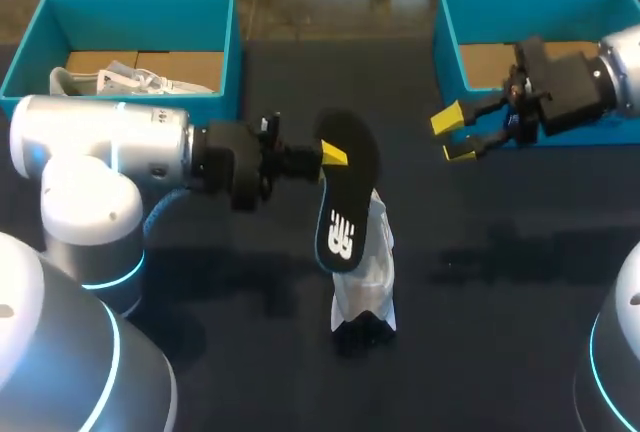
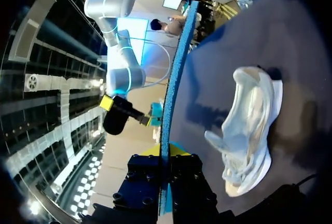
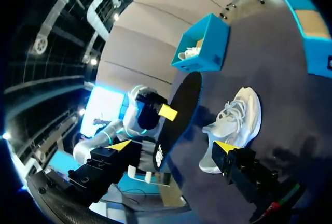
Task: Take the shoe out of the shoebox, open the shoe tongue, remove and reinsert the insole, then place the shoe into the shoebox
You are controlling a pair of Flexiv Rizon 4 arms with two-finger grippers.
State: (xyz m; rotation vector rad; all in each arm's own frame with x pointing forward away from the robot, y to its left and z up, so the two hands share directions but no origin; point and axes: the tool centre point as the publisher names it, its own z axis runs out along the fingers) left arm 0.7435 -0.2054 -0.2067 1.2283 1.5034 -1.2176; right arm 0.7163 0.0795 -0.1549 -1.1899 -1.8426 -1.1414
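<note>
Spotted the black insole (image 1: 345, 192) up off the surface (image 1: 520, 252), dead centre of the head view, hanging tilted with its printed face toward the camera. Was pinched near its upper end by the left jaws, with one yellow fingertip (image 1: 334, 155) showing against its edge. From the left wrist, looked like a thin blue strip seen edge-on, running straight out from between the jaws with both sides pressed on it. Found the left arm (image 1: 100, 142) stretched in level from the left edge of the frame.

Found the white shoe (image 1: 368, 282) in the lower middle, just below the insole in the frame. Sat sole-down on the surface, laces up going by the right wrist view. Wasn't touched by either jaws and sat well outside both boxes.

Saw the right jaws spread wide and gripping nothing, hovering in the upper right of the head view on the end of the right arm (image 1: 570, 77). Hung just in front of the right box (image 1: 450, 42), apart from the insole.

Also noticed the left box (image 1: 215, 22) in the upper left, teal like the other one, with a brown cardboard floor. Had a second shoe (image 1: 130, 80), also white, lying inside it.
</note>
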